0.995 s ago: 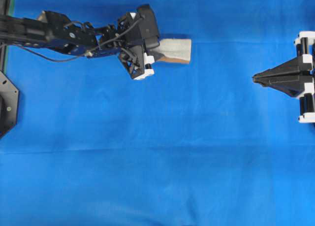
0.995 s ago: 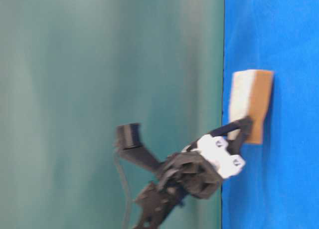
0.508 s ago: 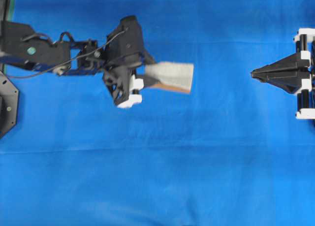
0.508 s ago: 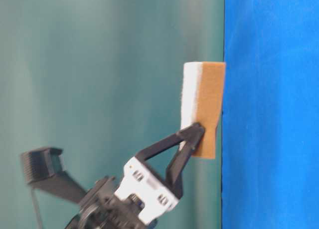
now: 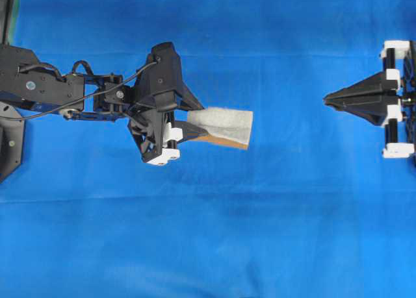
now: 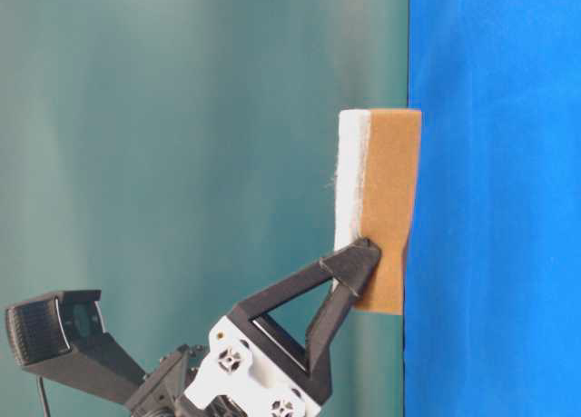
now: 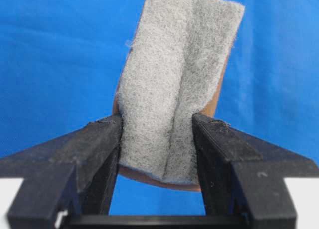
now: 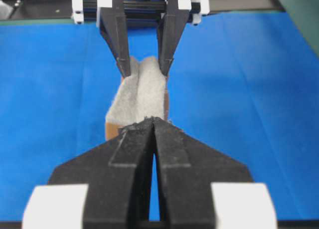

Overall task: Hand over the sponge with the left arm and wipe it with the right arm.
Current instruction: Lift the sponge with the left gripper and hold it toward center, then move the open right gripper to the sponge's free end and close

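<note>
Left tool (image 5: 185,126) has the sponge (image 5: 222,126) clamped firmly, fingers (image 7: 102,154) closed in on the near end so hard that the grey fuzzy top buckles into a crease down its middle. From the left wrist view the pads press on both long sides, and the tan base peeks out underneath at the edges. The free end of the sponge sticks out toward the middle of the blue tabletop (image 5: 208,233), pointing at the other arm.

From the table-level view, the sponge (image 6: 377,213) is held up clear of the cloth, whitish layer on one face, tan-orange layer on the other, with one black finger (image 6: 349,258) across its lower part.

Over on the right, the right tool (image 5: 331,100) sits with its two fingers (image 8: 132,159) pressed together, only a hairline seam between them, gripping nothing. Its tip points straight at the sponge (image 8: 137,102), well apart from it in the overhead view.

Against half a second ago: the left arm has carried the sponge a little lower in the overhead view, its free end reaching about as far across as before. The right tool has nudged slightly inward toward the centre, and it remains closed and empty. The gap between tip and sponge has narrowed a touch.
</note>
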Available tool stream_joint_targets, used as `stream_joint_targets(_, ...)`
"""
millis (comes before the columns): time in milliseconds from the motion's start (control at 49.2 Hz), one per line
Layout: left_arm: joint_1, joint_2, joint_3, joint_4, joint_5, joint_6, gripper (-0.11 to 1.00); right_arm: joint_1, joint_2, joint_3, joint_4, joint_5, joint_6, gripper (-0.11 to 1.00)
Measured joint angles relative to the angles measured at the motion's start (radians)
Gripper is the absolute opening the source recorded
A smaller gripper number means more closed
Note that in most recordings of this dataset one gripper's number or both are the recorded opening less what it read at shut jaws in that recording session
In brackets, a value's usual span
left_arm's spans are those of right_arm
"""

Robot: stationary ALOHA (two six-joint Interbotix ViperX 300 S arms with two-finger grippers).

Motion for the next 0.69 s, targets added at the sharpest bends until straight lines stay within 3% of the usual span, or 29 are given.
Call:
stream_joint_targets(345, 0.006, 0.000, -0.002, 0.000, 0.000, 0.002, 0.40, 0.051, 0.179, -0.104, 0.000, -0.003, 0.032, 0.01)
stream_joint_targets(386, 0.008, 0.002, 0.000, 0.000, 0.000, 0.002, 0.40, 0.051, 0.202, -0.120, 0.002, -0.003, 0.037, 0.09)
stream_joint_targets(569, 0.008, 0.000, 0.000, 0.000, 0.000, 0.005, 0.40, 0.052, 0.324, -0.189, 0.002, -0.003, 0.049, 0.62)
stream_joint_targets(630, 0.008, 0.000, 0.000, 0.000, 0.000, 0.005, 0.40, 0.052, 0.370, -0.215, 0.002, -0.003, 0.051, 0.71)
stream_joint_targets(691, 0.008, 0.002, 0.000, 0.000, 0.000, 0.005, 0.40, 0.054, 0.422, -0.249, 0.002, -0.003, 0.051, 0.72)
